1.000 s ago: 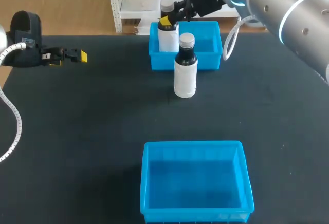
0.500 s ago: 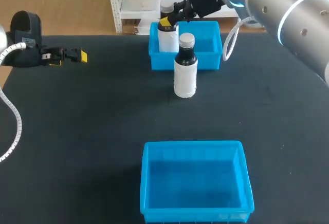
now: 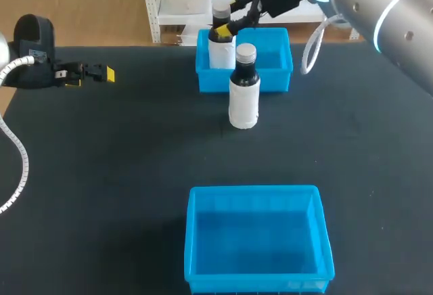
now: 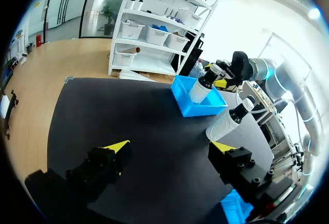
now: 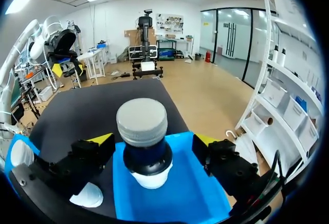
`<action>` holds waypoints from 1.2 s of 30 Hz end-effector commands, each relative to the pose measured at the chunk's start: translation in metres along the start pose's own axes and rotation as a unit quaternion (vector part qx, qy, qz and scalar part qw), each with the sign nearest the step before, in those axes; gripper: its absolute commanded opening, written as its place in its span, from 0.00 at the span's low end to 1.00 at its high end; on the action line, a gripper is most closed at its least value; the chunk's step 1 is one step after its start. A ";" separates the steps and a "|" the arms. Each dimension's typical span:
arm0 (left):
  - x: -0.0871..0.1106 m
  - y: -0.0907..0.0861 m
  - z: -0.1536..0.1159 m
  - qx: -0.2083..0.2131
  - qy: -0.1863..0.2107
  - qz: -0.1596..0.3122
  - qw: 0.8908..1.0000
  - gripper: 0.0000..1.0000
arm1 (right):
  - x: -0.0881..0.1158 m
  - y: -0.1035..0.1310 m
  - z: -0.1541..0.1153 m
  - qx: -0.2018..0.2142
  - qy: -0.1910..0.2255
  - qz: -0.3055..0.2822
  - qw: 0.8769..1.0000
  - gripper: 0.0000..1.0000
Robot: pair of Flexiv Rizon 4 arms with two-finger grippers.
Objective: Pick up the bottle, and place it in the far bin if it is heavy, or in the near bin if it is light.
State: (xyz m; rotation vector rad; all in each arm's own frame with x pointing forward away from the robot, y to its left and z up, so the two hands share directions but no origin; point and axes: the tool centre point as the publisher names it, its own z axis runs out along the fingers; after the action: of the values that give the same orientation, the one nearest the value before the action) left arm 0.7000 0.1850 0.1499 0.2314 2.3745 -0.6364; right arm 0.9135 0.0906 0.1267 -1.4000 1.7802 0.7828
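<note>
Blue plastic, two bins on the black table [image 3: 122, 173]. You have the far bin [image 3: 270, 82] at the table's 12 o'clock and the near bin [image 3: 257, 189] at 6 o'clock, well apart.

Far bin: one binned bottle [image 3: 221, 53], upright, with a white body, dark neck and grey cap, standing at the bin's 9 o'clock end. The other end shows bare blue floor.

Near bin: only its blue floor on view.

Second bottle [image 3: 244, 99], same look, stands upright on the table at the far bin's 6 o'clock, just outside the front wall. Whether it touches that wall, you cannot tell.

Your right gripper [image 5: 152, 140] hangs over the binned bottle with its fingers spread wide. The wrist view shows one finger on either side of the neck and a gap on each side, so there is no grip.

Your left gripper [image 4: 169, 147] sits low near the table's 10 o'clock edge, well apart from both bins. Its fingers are wide apart with nothing between them, and they point toward 3 o'clock.
</note>
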 end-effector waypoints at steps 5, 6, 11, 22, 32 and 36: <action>0.000 0.000 0.000 0.000 0.000 0.000 1.000 1.00 | 0.017 -0.005 -0.050 -0.105 0.009 0.005 0.994 1.00; 0.000 0.000 0.000 0.000 0.000 0.000 1.000 1.00 | 0.020 -0.004 -0.057 -0.100 0.011 0.006 0.995 1.00; 0.000 0.000 0.000 0.000 0.000 0.000 1.000 1.00 | 0.034 0.000 -0.087 -0.081 0.016 0.012 0.997 1.00; 0.000 0.000 0.000 0.000 0.000 0.000 1.000 1.00 | 0.057 0.026 -0.135 -0.060 0.019 0.013 0.998 1.00; 0.000 0.000 0.000 0.000 0.000 0.000 1.000 1.00 | 0.067 0.059 -0.155 -0.050 0.017 0.003 0.999 1.00; 0.000 0.000 0.000 0.000 0.000 0.000 1.000 1.00 | 0.070 0.073 -0.156 -0.041 0.010 0.008 0.999 1.00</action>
State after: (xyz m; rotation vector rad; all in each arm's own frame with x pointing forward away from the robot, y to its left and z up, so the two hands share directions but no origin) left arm 0.7000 0.1849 0.1499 0.2314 2.3744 -0.6364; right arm 0.8387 -0.0571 0.1549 -1.5497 1.7745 1.0000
